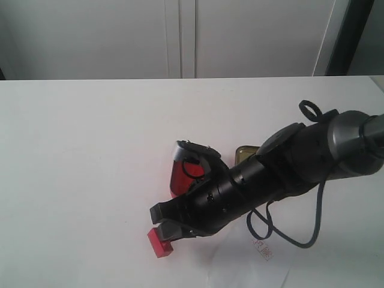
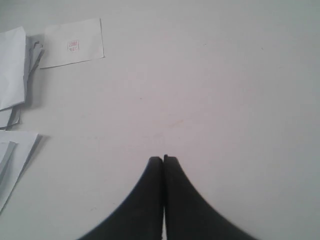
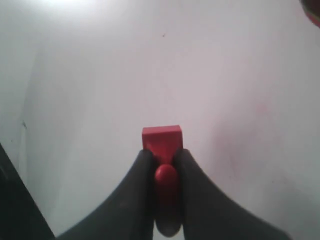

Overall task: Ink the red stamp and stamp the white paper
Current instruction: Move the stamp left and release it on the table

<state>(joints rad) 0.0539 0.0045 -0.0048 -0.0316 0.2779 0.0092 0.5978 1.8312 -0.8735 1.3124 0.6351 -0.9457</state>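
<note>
My right gripper [image 1: 161, 223] reaches across the table and is shut on the red stamp [image 1: 159, 243], with the block base sticking out past the fingertips. In the right wrist view the stamp [image 3: 161, 136] has its knobbed handle clamped between the black fingers [image 3: 142, 172] of the gripper [image 3: 164, 154], low over bare white table. The white paper [image 1: 264, 251], faint against the table, shows a small red imprint and lies right of the stamp, under the arm. My left gripper [image 2: 163, 159] is shut on nothing over bare table.
A shallow red tin [image 1: 179, 174] lies just behind the right gripper and is partly covered by it. A gold tin [image 1: 245, 154] peeks out behind the arm. In the left wrist view a stamped white slip [image 2: 75, 35] and stacked sheets [image 2: 11, 67] lie to one side.
</note>
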